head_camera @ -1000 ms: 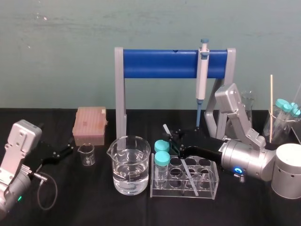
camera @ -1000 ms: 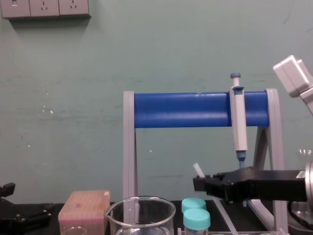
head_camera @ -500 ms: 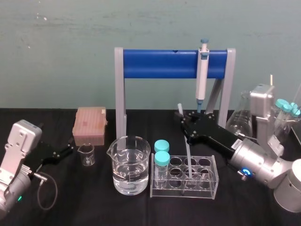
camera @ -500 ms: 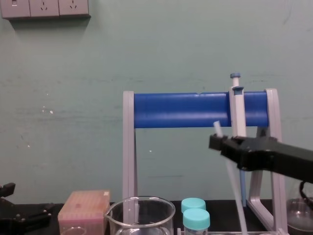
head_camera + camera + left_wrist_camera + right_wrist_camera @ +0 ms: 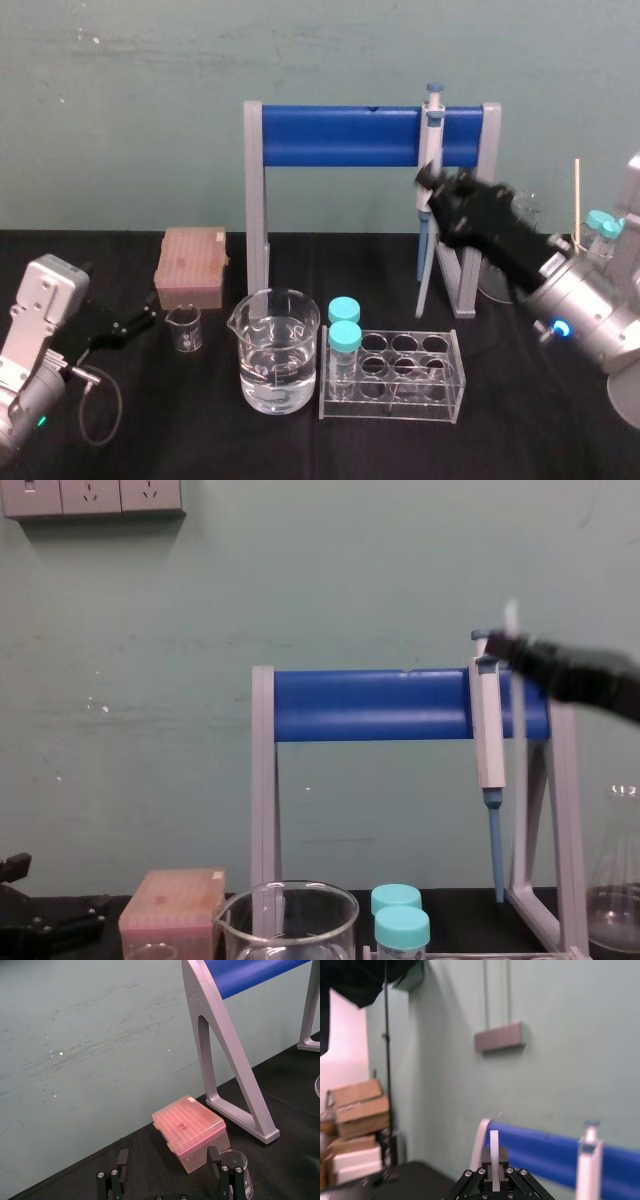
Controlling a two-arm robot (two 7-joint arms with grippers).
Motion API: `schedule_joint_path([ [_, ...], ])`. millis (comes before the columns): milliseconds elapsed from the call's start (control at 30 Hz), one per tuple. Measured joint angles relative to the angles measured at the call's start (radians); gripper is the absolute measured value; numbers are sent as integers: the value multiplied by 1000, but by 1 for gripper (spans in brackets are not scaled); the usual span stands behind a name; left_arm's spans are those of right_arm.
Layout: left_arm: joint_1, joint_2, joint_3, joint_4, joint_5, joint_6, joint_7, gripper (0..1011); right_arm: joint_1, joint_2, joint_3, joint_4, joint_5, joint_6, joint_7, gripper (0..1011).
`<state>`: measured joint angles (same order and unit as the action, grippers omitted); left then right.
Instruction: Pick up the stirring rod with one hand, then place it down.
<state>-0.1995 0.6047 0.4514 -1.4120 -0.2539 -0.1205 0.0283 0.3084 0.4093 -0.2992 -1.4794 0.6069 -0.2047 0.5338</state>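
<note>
**DESK:** What is in the glassware?

**OPERATOR:** I see the large beaker point(image 5: 275, 350) part-filled with clear liquid. The small beaker point(image 5: 183, 327) beside the pink tip box point(image 5: 190, 265) looks empty. Two teal-capped tubes point(image 5: 344, 336) stand at the left end of the rack point(image 5: 392, 405); what they hold I cannot tell.

**DESK:** And the stirring rod point(image 5: 493, 1142)?

**OPERATOR:** My right gripper point(image 5: 438, 192) is clamped on it, high before the blue stand point(image 5: 340, 135), just beside the hanging pipette point(image 5: 431, 160). The right wrist view gives me its flat end poking up between the jaws. The head view gives the shaft slanting down toward the table point(image 5: 200, 430) behind the rack. My left gripper point(image 5: 168, 1160) sits low at the left, fingers apart, near the small beaker.
</note>
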Motion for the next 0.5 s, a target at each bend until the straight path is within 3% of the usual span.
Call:
schedule_joint_path([
  [267, 0, 0, 0, 0, 0, 0, 0, 1000, 17, -6, 58, 4, -30, -29, -48, 67],
  [500, 0, 0, 0, 0, 0, 0, 0, 1000, 14, -11, 85, 8, -54, -29, -68, 66],
])
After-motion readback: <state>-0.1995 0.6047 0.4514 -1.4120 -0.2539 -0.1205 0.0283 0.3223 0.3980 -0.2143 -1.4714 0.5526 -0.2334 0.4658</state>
